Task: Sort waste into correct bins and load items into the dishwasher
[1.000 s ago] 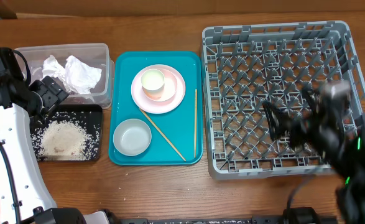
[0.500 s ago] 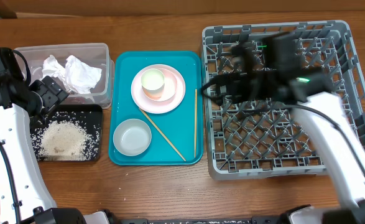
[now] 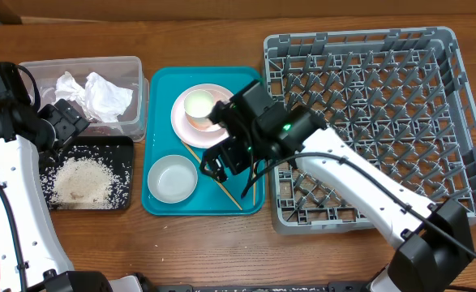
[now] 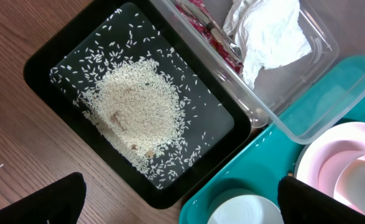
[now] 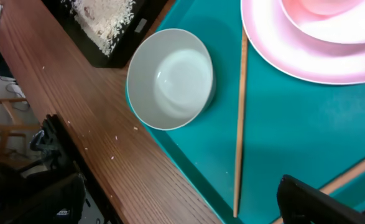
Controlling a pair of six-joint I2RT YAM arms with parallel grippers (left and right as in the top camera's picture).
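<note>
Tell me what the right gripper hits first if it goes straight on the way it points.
The right gripper, jaws open, would probably meet the wooden chopstick lying on the teal tray beside the grey-green bowl. Depth is unclear; the tray itself could come first.

Rice (image 3: 79,180) heaps in the black tray (image 3: 126,144), napkins (image 3: 101,96) in the clear tub (image 3: 139,89); pink plate (image 3: 231,123), bowl (image 3: 173,178) and chopsticks (image 3: 255,130) lie left of the grey rack (image 3: 432,113).

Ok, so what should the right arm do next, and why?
Probably lower the open right pincer onto the wooden chopstick lying flat on the teal tray: it hovers well above it, empty, beside the grey-green bowl.
</note>
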